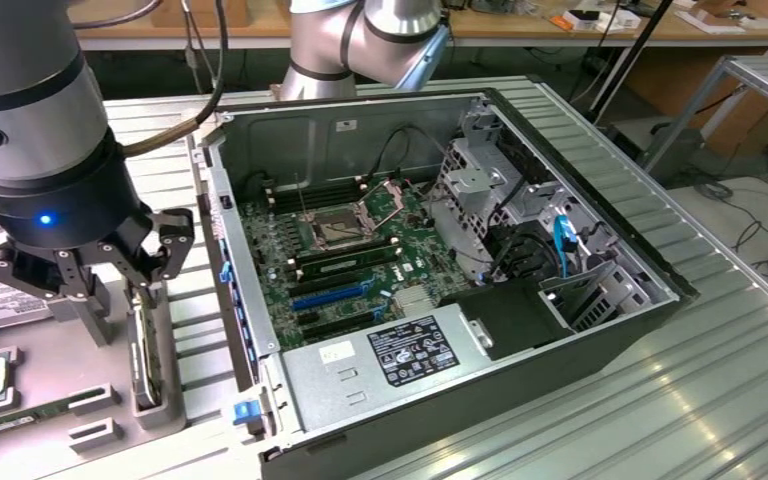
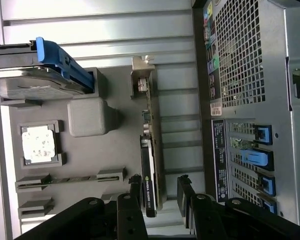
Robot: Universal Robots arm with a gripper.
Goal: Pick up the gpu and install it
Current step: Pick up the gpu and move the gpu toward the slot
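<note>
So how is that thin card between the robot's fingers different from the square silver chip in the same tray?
The gpu is long and narrow; the square chip is compact. The gpu stands on its edge; the square chip lies flat. The open end effector straddles the gpu; the square chip lies apart from it. Both rest in the grey tray.

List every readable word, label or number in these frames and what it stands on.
No text can be read here.
Print on the power supply label: too small to read.
Print on the gpu: blurred.
Print on the rear stickers of the computer case: too small to read.
</note>
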